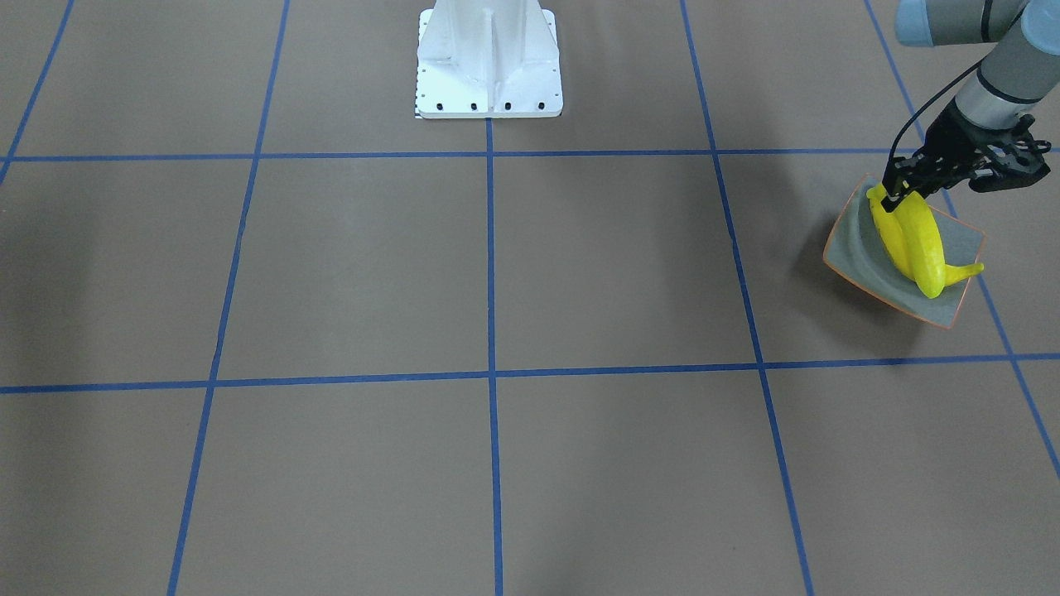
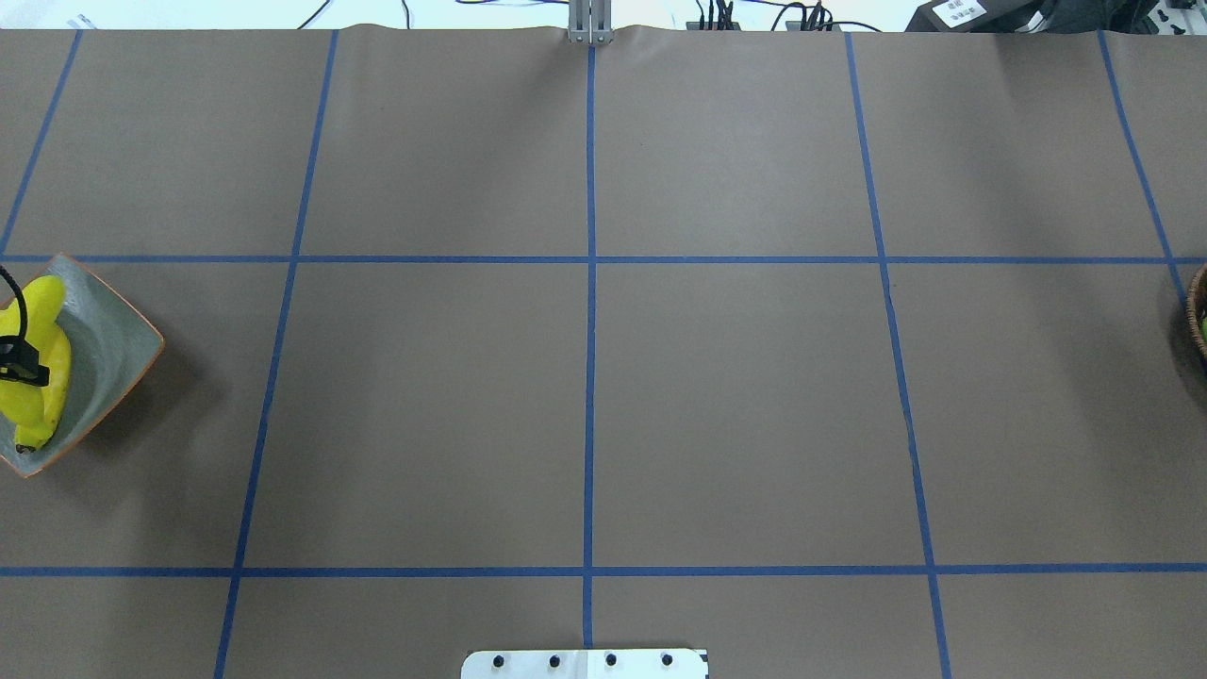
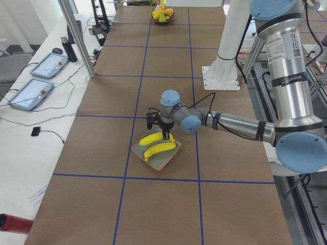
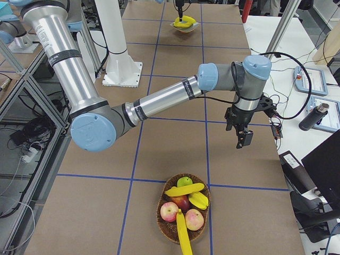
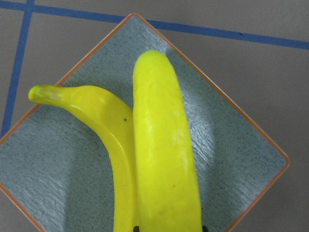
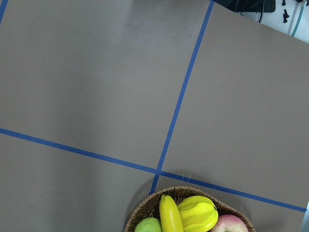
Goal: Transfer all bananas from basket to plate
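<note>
The grey plate (image 1: 853,248) with its orange rim sits at the robot's far left, also seen from above (image 2: 108,349). Two yellow bananas (image 5: 96,111) lie side by side on it. My left gripper (image 1: 890,199) is down over the plate, shut on one end of the larger banana (image 5: 164,145); its dark fingers flank the fruit at the bottom of the left wrist view. At the far right, the wicker basket (image 4: 169,226) holds two bananas (image 4: 184,189), one of them (image 4: 182,236) poking over the rim. My right gripper (image 4: 244,139) hangs above the table beyond the basket; it is open.
The basket (image 6: 145,212) also holds red apples (image 4: 170,211), a green apple (image 4: 184,181) and a ridged yellow fruit (image 6: 197,215). The robot's white base (image 1: 489,62) stands at mid-table. Tablets (image 3: 48,65), a bottle and cables lie on the side bench.
</note>
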Controlling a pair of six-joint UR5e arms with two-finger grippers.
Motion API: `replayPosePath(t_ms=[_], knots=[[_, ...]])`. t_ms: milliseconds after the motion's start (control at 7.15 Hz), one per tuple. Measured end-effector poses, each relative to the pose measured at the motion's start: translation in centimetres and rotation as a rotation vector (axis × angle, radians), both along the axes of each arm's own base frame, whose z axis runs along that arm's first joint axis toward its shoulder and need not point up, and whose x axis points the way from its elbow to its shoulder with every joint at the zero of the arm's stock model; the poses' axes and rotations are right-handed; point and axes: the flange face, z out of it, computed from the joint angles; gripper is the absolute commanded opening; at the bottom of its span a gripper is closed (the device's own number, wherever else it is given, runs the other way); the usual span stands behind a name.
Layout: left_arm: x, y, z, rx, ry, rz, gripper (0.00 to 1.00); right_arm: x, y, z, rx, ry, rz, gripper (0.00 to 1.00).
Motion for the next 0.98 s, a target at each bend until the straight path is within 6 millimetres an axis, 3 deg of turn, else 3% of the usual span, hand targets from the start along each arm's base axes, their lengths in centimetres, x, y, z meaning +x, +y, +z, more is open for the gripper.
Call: replayPosePath(t_ms=[280, 559, 699, 979], knots=[[0.17, -0.13, -0.01, 0.003, 0.002, 0.003, 0.27, 0.0, 0.01, 0.02, -0.001, 0.0, 0.001, 1.0], [0.41, -0.06, -0.21, -0.003, 0.022, 0.023, 0.3, 0.01, -0.02, -0.01, -0.002, 0.001, 0.003, 1.0], [0.53, 0.1, -0.24, -0.013, 0.036, 0.037, 0.4, 0.01, -0.03, -0.02, -0.002, 0.0, 0.003, 1.0], [0.57, 0.16, -0.16, -0.023, 0.046, 0.046, 0.4, 0.0, -0.02, -0.04, -0.003, 0.0, 0.005, 1.0]])
